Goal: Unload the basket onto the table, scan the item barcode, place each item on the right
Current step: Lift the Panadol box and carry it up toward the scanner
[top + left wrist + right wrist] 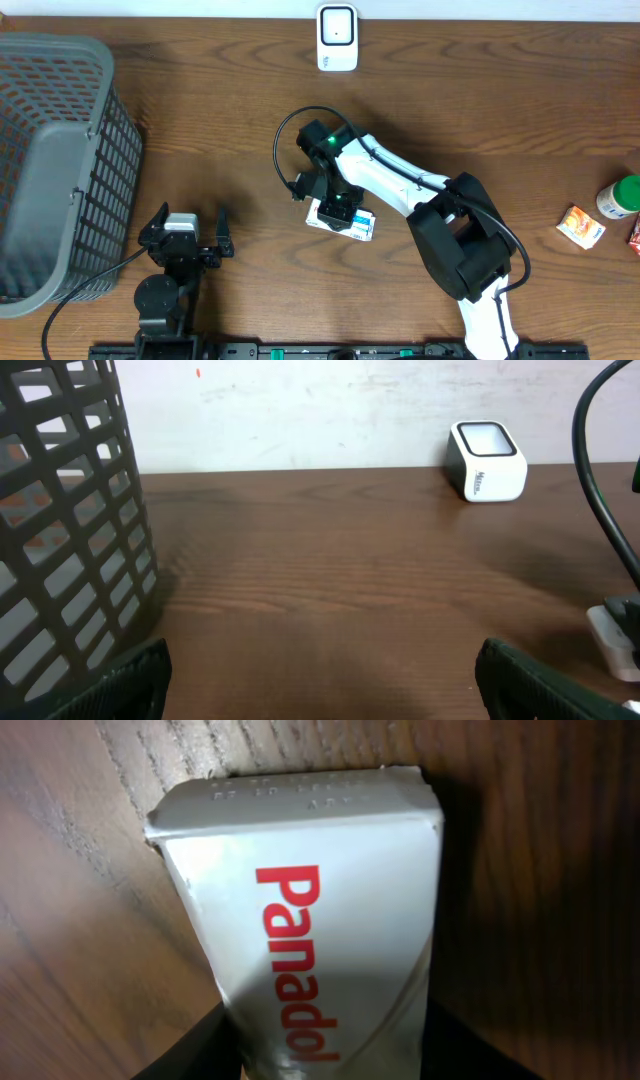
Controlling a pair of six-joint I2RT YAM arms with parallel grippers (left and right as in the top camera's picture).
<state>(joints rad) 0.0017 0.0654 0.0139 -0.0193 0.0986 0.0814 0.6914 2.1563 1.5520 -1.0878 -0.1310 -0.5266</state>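
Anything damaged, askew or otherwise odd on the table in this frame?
Only a small thing: the Panadol box, under the right pincer at mid-table, has a dented, ragged-looking corner on its end flap in the right wrist view. The basket and scanner look normal.

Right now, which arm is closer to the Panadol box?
The right. Its end effector is down over the Panadol box, straddling it; the left end effector sits far off to the side, beside the basket.
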